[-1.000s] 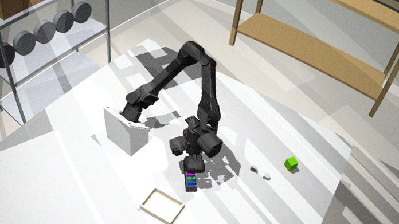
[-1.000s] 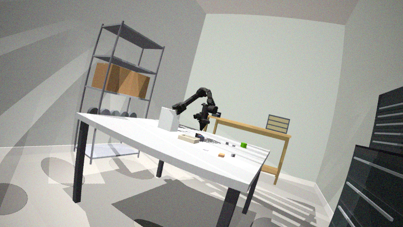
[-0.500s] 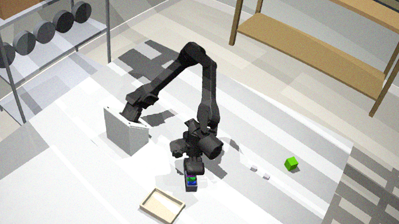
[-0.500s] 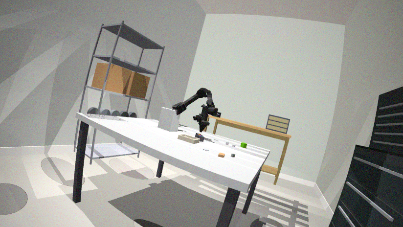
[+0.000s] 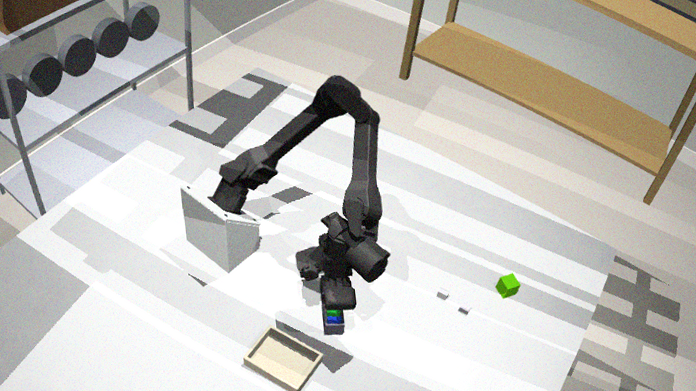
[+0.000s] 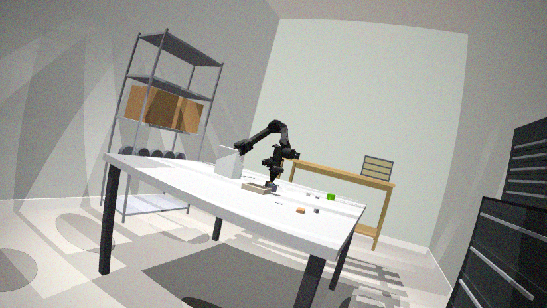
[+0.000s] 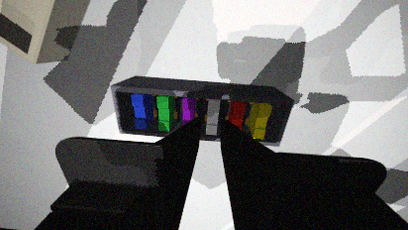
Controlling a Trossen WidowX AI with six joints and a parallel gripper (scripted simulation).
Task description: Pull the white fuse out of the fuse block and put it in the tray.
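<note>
The white fuse (image 7: 212,110) stands in the dark fuse block (image 5: 334,329) (image 6: 273,188) (image 7: 163,83), between the purple fuse (image 7: 188,110) and the red fuse (image 7: 237,113). My gripper (image 7: 211,124) (image 6: 271,181) points down over the block, its fingers slightly apart. In the wrist view the two fingertips appear on either side of the white fuse, with nothing gripped. Their exact height over the fuse cannot be told. In the top view the gripper hides the fingertips and the white fuse. The tray (image 5: 283,362) (image 6: 253,188) (image 7: 44,26) holds nothing visible.
The blue fuse (image 7: 140,106), green fuse (image 7: 163,111) and yellow fuse (image 7: 259,119) also stand in the block. A green cube (image 5: 507,285) (image 6: 330,196), small grey blocks (image 5: 442,294) (image 6: 316,210) and an orange block (image 6: 300,210) lie farther off. A white box (image 5: 213,237) stands by the arm's base.
</note>
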